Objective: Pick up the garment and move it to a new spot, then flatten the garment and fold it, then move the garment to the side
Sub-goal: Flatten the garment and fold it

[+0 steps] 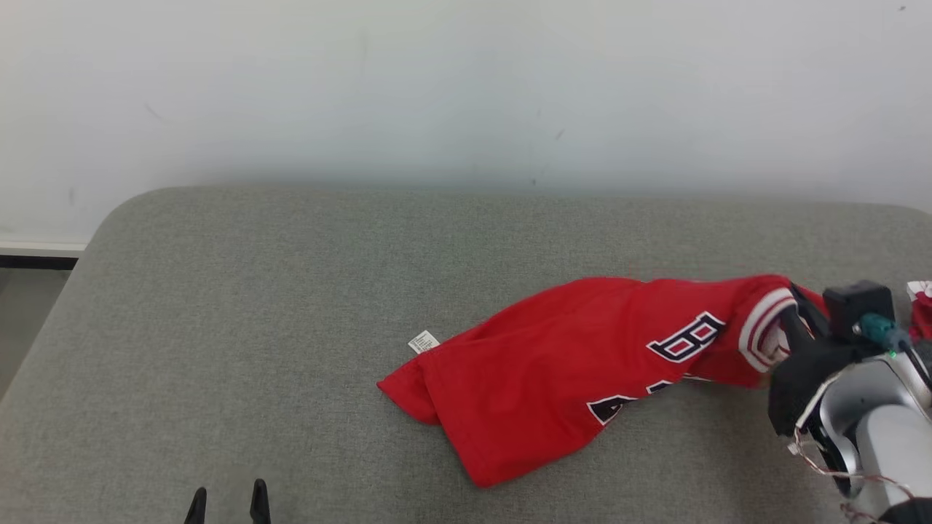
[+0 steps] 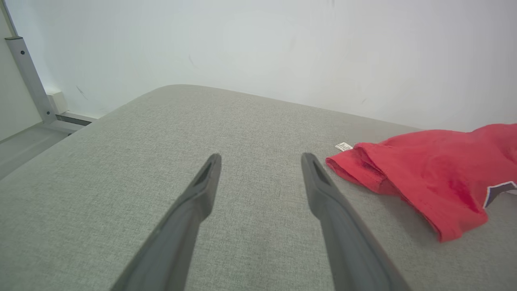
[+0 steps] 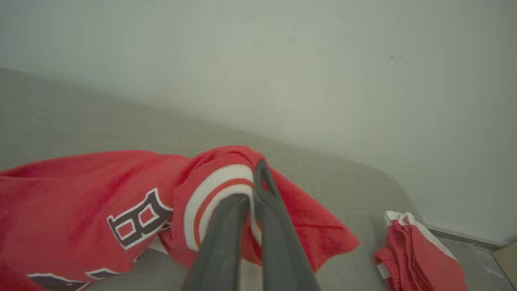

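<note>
The garment (image 1: 553, 364) is a red jersey with dark letters and white-and-red striped trim. It lies stretched and partly lifted across the right half of the grey padded table (image 1: 255, 306). My right gripper (image 1: 790, 320) is shut on the garment's striped trim edge at the right end; in the right wrist view the gripper (image 3: 252, 186) pinches that trim, with the garment (image 3: 80, 202) trailing to the left. My left gripper (image 1: 227, 498) stands open at the table's near edge. In the left wrist view the gripper (image 2: 260, 159) has nothing between its fingers, and the garment (image 2: 436, 169) lies to its right.
A second folded red-and-white cloth (image 3: 420, 254) lies at the table's right edge, also visible as a red-and-white cloth (image 1: 921, 302) in the head view. A white wall (image 1: 466, 87) runs behind the table. A small white label (image 1: 424, 341) sticks out from the garment's left end.
</note>
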Controlling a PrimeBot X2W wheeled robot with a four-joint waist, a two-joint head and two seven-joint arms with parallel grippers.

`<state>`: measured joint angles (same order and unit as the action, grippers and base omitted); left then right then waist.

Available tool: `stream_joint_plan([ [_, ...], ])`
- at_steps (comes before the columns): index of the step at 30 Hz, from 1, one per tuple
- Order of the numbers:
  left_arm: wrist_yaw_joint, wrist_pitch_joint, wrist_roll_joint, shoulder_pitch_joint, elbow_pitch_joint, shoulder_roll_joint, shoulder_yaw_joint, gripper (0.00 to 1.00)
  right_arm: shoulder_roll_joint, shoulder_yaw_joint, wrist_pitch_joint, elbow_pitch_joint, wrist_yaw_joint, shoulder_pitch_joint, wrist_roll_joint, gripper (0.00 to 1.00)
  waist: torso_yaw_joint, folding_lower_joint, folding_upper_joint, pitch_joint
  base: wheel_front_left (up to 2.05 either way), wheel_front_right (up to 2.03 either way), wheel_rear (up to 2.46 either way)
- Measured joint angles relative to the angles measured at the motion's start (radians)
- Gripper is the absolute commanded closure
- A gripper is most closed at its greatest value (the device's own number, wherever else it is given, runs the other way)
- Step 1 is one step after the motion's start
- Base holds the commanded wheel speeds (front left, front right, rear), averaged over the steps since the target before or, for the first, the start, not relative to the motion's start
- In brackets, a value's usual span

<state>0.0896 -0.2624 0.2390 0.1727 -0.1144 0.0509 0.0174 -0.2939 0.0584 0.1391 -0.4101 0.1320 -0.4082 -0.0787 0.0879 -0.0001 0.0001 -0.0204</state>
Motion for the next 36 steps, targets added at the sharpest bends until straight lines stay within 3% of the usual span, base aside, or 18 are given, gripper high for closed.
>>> stream_joint_plan([
  [8,0.008,0.0,-0.013,-0.01,-0.001,0.0,0.01,0.0,0.023,-0.12,-0.017,-0.023,0.0,0.149,0.097,1.0,-0.027,0.0,0.0,0.014,0.0,0.0,0.0],
  [15,0.013,0.0,-0.016,-0.02,-0.002,0.0,0.014,0.0,0.043,-0.167,-0.006,-0.011,0.0,0.234,0.138,1.0,-0.046,0.0,0.0,0.024,0.0,0.0,0.0],
  [16,0.015,0.0,-0.016,-0.022,-0.003,0.0,0.015,0.0,0.045,-0.162,0.002,-0.013,0.0,0.245,0.14,0.92,-0.049,0.0,0.0,0.026,0.0,0.0,0.0],
  [18,0.016,0.0,-0.016,-0.031,-0.006,0.0,0.018,0.0,0.049,-0.16,0.016,-0.017,0.0,0.267,0.138,0.89,-0.053,0.0001,0.0,0.029,0.0,0.0,0.0],
  [19,0.016,0.0,-0.016,-0.034,-0.006,0.0,0.018,0.0,0.05,-0.16,0.023,-0.017,0.0,0.279,0.132,0.69,-0.056,0.0001,0.0,0.03,0.0,0.0,0.0],
  [20,0.016,0.0,-0.016,-0.034,-0.006,0.0,0.019,0.0,0.052,-0.163,0.031,-0.018,0.0,0.288,0.126,0.29,-0.058,0.0,0.0,0.031,0.0,0.0,0.0],
  [21,0.016,0.0,-0.016,-0.034,-0.006,0.0,0.019,0.0,0.051,-0.163,0.033,-0.018,0.0,0.298,0.113,0.0,-0.06,0.0,0.0,0.031,0.0,0.0,0.0],
  [28,0.015,0.0,-0.016,-0.034,-0.007,0.0,0.021,0.0,0.045,-0.143,0.087,0.118,0.0,0.391,0.01,0.0,-0.076,0.0001,0.0,0.024,0.0,0.0,0.0],
  [33,0.008,0.0,-0.013,-0.031,-0.004,0.0,0.022,0.0,0.056,-0.194,0.087,0.325,0.0,0.463,-0.029,0.0,-0.091,0.0,0.0,0.018,0.0,0.0,0.0],
  [36,0.008,0.0,-0.013,-0.03,-0.004,0.0,0.024,0.0,0.093,-0.213,0.027,0.441,0.0,0.491,-0.025,0.0,-0.1,0.0,0.0,0.017,0.0,0.0,0.0],
])
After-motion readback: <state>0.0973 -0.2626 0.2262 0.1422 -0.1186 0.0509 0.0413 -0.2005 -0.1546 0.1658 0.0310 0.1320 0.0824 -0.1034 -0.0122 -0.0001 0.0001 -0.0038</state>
